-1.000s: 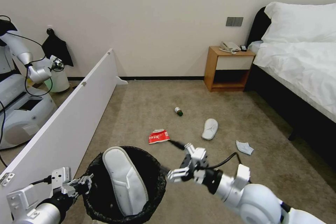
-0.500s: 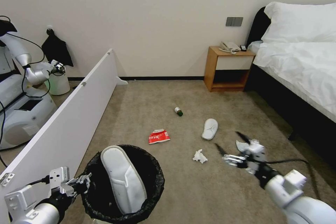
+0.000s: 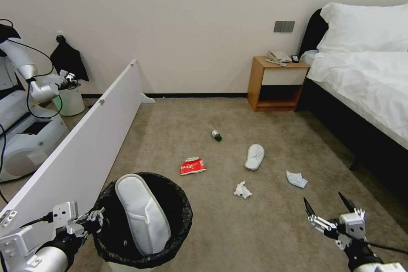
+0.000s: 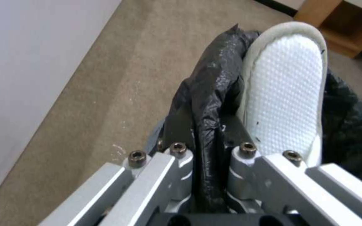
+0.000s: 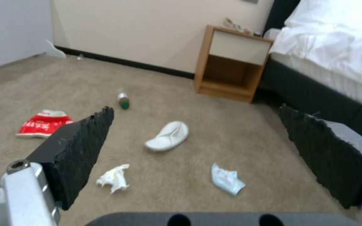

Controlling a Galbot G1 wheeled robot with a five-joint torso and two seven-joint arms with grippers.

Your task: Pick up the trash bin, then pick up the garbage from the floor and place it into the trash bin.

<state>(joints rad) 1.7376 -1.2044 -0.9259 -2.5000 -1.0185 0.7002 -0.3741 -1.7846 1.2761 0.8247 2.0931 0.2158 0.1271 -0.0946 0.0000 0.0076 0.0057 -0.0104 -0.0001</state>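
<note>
2 slippers: one in bin [image 3: 142,216], one on floor [image 3: 254,156]. 1 bottle [image 3: 217,135], 1 red packet [image 3: 192,165], 1 tissue wad [image 3: 242,190], 1 pale-blue item [image 3: 296,179], maybe a mask.

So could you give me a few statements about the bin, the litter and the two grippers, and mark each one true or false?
1. A white slipper stands in the trash bin. True.
2. The right gripper holds a tissue. False: it is open and empty; the tissue lies on the carpet.
3. The left gripper clamps the bin's rim. True.
4. The red packet is in the bin. False: it lies on the carpet.
5. A second slipper lies on the floor. True.
</note>
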